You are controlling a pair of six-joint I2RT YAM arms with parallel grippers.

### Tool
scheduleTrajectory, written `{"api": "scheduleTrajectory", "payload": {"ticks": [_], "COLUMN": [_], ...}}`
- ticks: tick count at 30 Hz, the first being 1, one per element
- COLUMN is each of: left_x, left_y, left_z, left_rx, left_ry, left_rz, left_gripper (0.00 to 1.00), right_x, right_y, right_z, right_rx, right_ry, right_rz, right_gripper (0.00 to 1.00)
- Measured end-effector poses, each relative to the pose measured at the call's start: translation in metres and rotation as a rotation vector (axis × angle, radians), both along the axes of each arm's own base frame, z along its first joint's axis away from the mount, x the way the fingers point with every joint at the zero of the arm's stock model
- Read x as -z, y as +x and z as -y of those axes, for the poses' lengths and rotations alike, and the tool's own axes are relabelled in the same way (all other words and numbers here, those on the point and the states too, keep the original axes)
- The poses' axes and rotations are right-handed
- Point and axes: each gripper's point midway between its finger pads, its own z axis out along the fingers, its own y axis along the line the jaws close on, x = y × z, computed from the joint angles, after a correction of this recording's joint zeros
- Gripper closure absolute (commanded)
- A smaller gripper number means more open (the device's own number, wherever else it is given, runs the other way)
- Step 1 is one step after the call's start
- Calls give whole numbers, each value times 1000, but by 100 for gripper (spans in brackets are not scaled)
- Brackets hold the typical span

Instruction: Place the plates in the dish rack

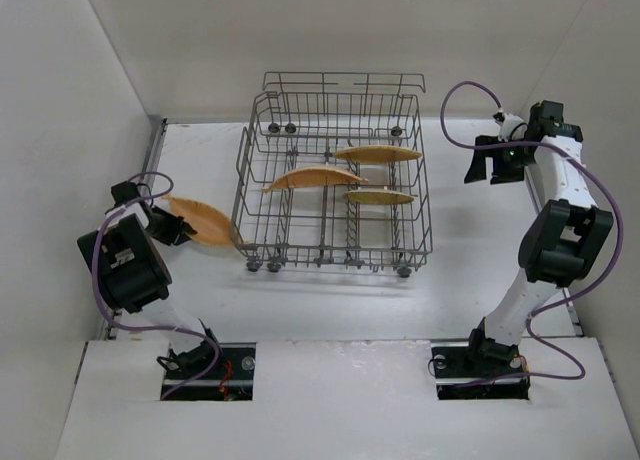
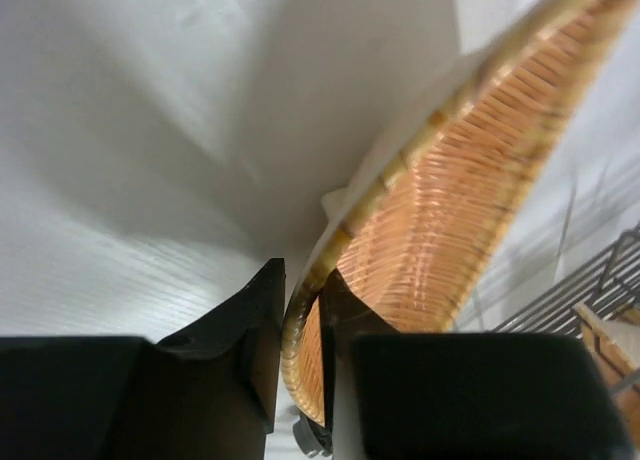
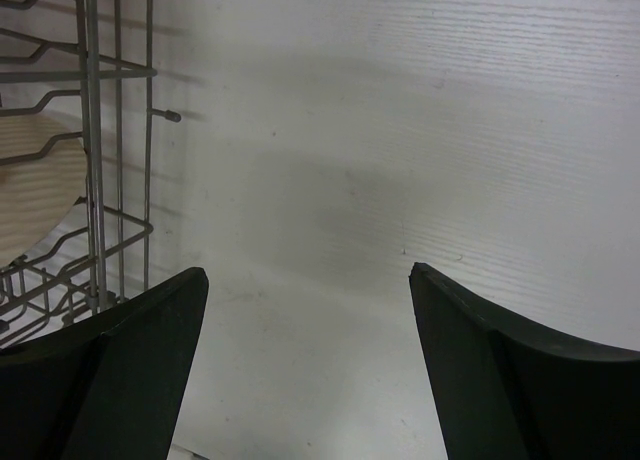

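While left gripper pinches plate rim, dish rack just beside

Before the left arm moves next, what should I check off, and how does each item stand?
1. Left claw shut on the woven plate at its rim: ok.
2. Plate's tip clear of the dish rack at its left wall: cannot tell.
3. Free room at the rack's near left: ok.
4. Three plates seated in the rack: ok.
5. Right claw open, empty, off to the rack's right: ok.
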Motion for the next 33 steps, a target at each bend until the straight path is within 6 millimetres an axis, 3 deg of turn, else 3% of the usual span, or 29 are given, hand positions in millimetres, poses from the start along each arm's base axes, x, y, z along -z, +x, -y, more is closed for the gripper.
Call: {"api": "scheduleTrajectory", "payload": {"ticks": [8,12,20,26,29,33], "left_x": [-12,-39,-129,-194,-238,-295], "left_y": [9,11,32,41,56,76], "left_z": [-2,-11,-47,-63,-56,-29], "left_rx": [63,85,67,109,190,321], "left_ry": [99,198,447,624,743,894], "left_rz": [19,62,264,366,443,561], "left_gripper": [100,100,100,99,99,98], "right_x": [0,0,-3,-4,-3,2], "right_y": [1,2,9,13,15,14], "right_z": [-3,-7,-20,-24,-26,-27], "right_rx": [-5,-15,-51,-63,-69,-72], "right_ry": [1,1,9,21,27,36], "right_rz": [0,2,33,53,64,59], "right_gripper": [13,13,13,13,13,13]}}
